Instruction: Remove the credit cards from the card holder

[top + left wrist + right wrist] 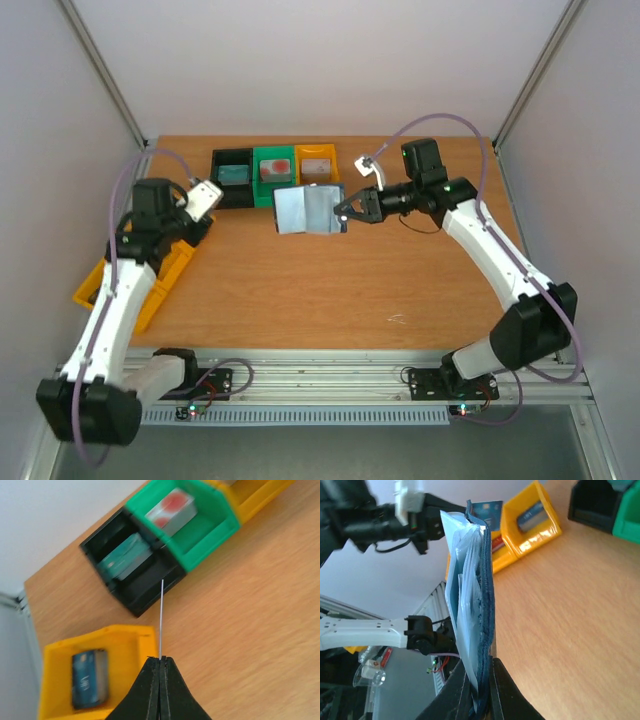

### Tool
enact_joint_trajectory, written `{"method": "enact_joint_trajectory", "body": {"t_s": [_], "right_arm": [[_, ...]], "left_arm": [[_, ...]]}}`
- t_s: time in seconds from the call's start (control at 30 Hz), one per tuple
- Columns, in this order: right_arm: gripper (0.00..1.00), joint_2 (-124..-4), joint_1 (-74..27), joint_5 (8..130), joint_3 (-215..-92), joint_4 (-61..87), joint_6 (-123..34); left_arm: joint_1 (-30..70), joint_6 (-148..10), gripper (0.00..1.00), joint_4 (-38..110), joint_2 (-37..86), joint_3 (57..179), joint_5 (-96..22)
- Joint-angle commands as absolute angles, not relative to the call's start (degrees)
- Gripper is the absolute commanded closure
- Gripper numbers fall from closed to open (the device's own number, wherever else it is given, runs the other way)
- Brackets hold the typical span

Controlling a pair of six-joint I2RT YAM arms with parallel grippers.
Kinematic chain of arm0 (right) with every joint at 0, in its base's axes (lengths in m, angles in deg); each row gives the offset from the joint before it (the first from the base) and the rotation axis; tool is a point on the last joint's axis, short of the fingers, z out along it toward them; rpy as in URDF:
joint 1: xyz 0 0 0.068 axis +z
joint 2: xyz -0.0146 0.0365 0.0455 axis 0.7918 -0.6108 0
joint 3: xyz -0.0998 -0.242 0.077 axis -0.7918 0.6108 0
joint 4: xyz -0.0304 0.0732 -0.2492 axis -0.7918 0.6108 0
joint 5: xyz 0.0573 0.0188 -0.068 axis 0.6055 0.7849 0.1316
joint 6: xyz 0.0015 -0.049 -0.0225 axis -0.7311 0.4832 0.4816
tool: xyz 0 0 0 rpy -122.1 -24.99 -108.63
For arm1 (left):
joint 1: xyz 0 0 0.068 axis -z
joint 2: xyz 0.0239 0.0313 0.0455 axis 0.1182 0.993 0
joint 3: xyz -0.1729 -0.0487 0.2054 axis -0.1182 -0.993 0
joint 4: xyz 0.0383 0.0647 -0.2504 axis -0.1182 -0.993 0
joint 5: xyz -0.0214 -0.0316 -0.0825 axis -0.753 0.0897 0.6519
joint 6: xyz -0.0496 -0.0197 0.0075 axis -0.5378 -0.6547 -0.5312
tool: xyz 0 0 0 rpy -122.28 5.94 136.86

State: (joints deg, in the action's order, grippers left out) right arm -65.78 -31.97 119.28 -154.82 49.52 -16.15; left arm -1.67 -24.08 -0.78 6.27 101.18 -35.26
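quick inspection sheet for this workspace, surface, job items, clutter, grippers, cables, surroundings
surface: wooden table, one small pale speck
job's things: card holder clamped on edge, pages slightly fanned; one credit card seen edge-on in the left fingers; more cards lie in the bins
clutter: black bin, green bin, orange bin, yellow bin
grippers: left gripper shut on the credit card; right gripper shut on the card holder
cables: purple-grey cables loop along both arms
surroundings: white walls, metal frame posts
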Motion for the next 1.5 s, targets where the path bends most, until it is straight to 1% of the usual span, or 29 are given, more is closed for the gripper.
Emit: {"method": "enact_joint_trajectory", "body": {"t_s": [0.0,0.13,0.23,0.37,0.47,0.6,0.7,0.93,1.1,1.47], "right_arm": [[0.99,-70.6,-33.8,128.3,-163.0,52.6,-9.1],[0.99,-75.2,-35.5,131.3,-167.1,53.3,-7.8],[0.99,-77.6,-36.0,131.8,-169.9,56.0,-5.8],[0.99,-79.4,-36.6,133.0,-172.2,59.0,-3.5],[0.99,-79.8,-36.9,133.7,-172.5,59.9,-2.7],[0.99,-80.1,-37.0,133.8,-172.2,60.6,-2.1],[0.99,-80.2,-37.3,133.4,-171.7,60.7,-1.9],[0.99,-81.0,-37.6,133.7,-171.6,60.4,-2.3],[0.99,-81.7,-37.6,134.2,-171.9,60.1,-2.7],[0.99,-81.8,-37.6,134.4,-171.9,59.9,-3.2]], "left_arm": [[-10.4,-11.9,1.00,-11.9,17.2,114.0,-33.4],[-13.6,-5.3,1.00,-22.7,27.4,125.5,-37.3],[-15.2,-4.1,1.00,-28.8,34.8,132.2,-39.4],[-16.3,-4.5,1.00,-29.0,43.0,137.9,-43.9],[-16.9,-5.9,1.00,-30.9,49.5,144.6,-47.0],[-17.1,-9.5,1.00,-32.7,56.3,150.0,-48.5],[-17.4,-12.6,1.00,-31.1,59.4,150.4,-50.3],[-17.9,-13.1,1.00,-27.9,62.7,149.7,-53.8],[-18.3,-13.4,1.00,-27.7,65.0,151.2,-53.1],[-19.6,-12.2,1.00,-28.4,67.0,150.1,-51.9]]}}
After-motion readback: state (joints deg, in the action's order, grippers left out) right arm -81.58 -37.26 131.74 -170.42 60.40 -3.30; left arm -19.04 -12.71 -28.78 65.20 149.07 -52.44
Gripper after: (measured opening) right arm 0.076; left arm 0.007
